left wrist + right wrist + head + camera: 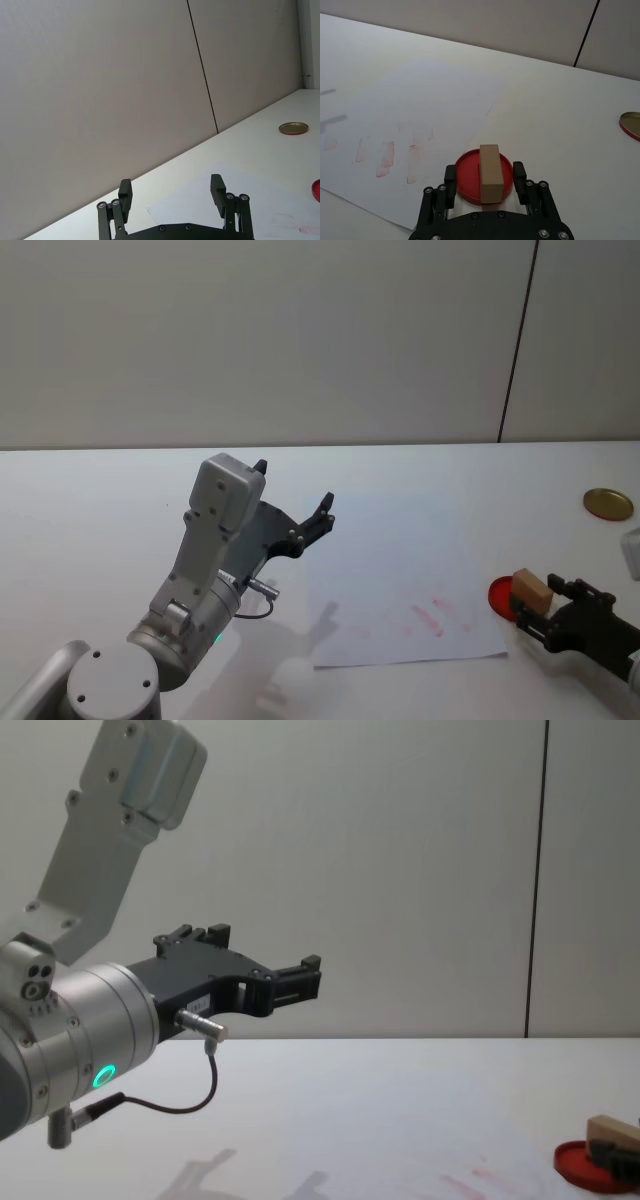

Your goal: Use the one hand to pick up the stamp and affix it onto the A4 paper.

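The stamp [489, 172], a light-tan wooden block, stands on a flat red round disc [467, 167] just off the right edge of the A4 paper [420, 110]. My right gripper [485, 176] is open around it, one finger on each side with a gap to the block. The head view shows the same: the stamp [531, 590], right gripper [538, 606] and paper [390, 570]. In the chest view the stamp [612, 1129] sits at the lower right. My left gripper [295, 502] hangs open and empty, raised above the table's left side.
Faint red stamp marks [430, 615] lie on the paper's near right part. A gold round lid [608, 503] rests at the far right of the white table [100, 500]. A grey wall stands behind.
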### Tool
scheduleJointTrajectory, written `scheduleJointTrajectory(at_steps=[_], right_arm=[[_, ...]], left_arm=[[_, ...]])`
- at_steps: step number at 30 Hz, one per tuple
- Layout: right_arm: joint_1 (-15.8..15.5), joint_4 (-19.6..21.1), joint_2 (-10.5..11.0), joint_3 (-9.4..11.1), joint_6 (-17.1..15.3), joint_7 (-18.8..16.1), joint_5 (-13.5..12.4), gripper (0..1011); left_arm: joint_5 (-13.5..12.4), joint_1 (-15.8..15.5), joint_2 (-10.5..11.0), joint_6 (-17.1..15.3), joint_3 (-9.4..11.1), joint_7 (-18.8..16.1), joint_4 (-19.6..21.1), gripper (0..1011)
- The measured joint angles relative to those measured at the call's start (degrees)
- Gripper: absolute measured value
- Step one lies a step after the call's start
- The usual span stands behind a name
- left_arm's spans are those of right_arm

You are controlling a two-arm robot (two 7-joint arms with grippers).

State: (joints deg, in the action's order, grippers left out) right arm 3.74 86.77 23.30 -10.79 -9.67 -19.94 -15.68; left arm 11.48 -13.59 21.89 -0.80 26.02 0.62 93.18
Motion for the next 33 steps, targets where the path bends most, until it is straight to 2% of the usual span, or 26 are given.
scheduleJointTrajectory(at_steps=[5, 7, 10, 16, 26, 33], right_arm=[[0.21, -0.65, -0.2, -0.17, 0.28, 0.1, 0.13, 547], [0.25, -0.8, -0.24, -0.2, 0.4, 0.14, 0.16, 506], [0.4, -1.16, -0.36, -0.26, 0.63, 0.26, 0.23, 363], [0.58, -1.5, -0.48, -0.35, 1.09, 0.44, 0.41, 225], [0.75, -1.12, -0.84, -0.68, 3.94, 0.79, 1.41, 219], [1.46, 0.25, -1.85, -1.57, 5.65, -0.06, 2.39, 219]], left_arm=[[0.0, 0.0, 0.0, 0.0, 0.0, 0.0, 0.0, 993], [0.0, 0.0, 0.0, 0.0, 0.0, 0.0, 0.0, 993], [0.0, 0.0, 0.0, 0.0, 0.0, 0.0, 0.0, 993], [0.0, 0.0, 0.0, 0.0, 0.0, 0.0, 0.0, 993], [0.0, 0.0, 0.0, 0.0, 0.0, 0.0, 0.0, 993], [0.0, 0.0, 0.0, 0.0, 0.0, 0.0, 0.0, 993]])
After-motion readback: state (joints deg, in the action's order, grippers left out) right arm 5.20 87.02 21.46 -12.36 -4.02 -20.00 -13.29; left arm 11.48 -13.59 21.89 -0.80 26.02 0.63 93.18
